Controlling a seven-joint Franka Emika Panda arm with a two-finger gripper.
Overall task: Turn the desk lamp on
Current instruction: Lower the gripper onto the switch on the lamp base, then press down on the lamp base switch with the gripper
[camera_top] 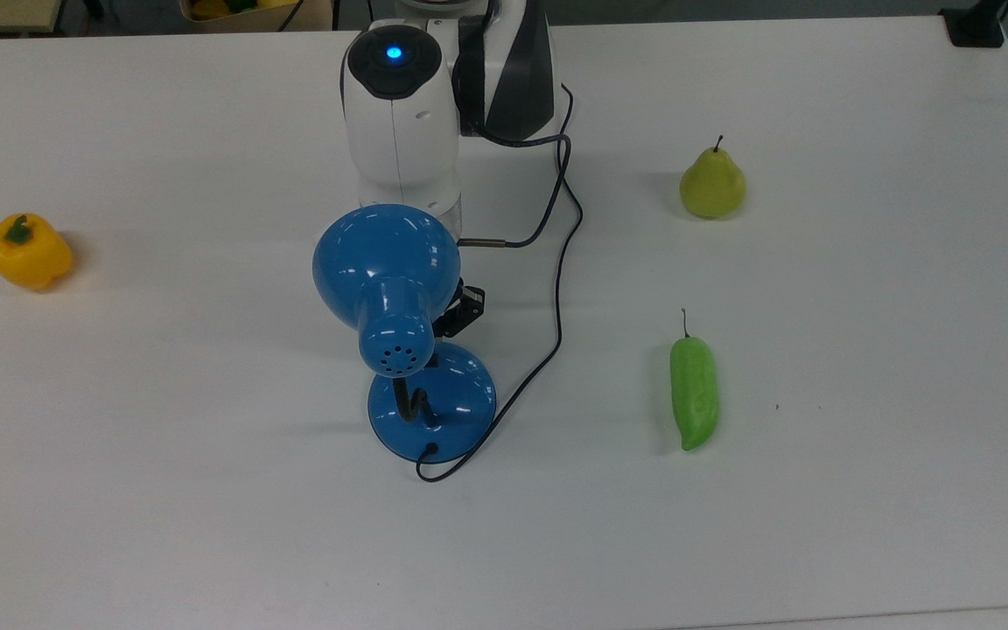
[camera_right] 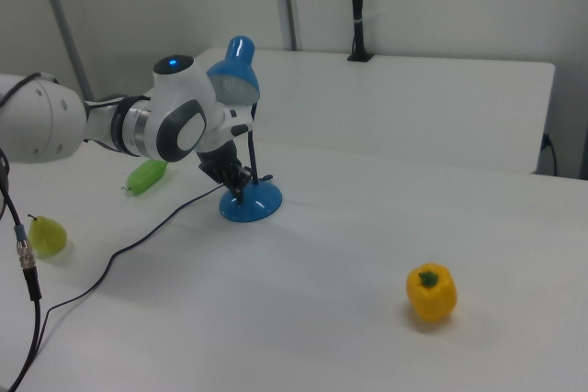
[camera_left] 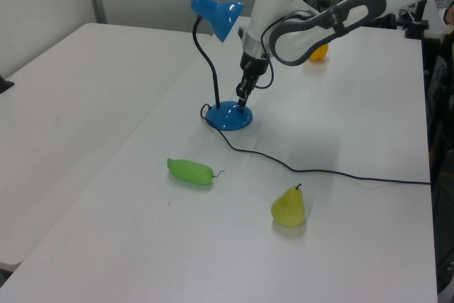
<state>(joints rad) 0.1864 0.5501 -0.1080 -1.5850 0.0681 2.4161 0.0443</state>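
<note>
Gripper [camera_left: 242, 100] poised just above desk lamp [camera_left: 228, 114] base, mid-worktop; jaws closed. Shade unlit: switch press apparently not yet done.

Text: none legible | Labels and brands: none found on any item or arm housing | Numbers and signs: none | Views checked: top, left, right
</note>
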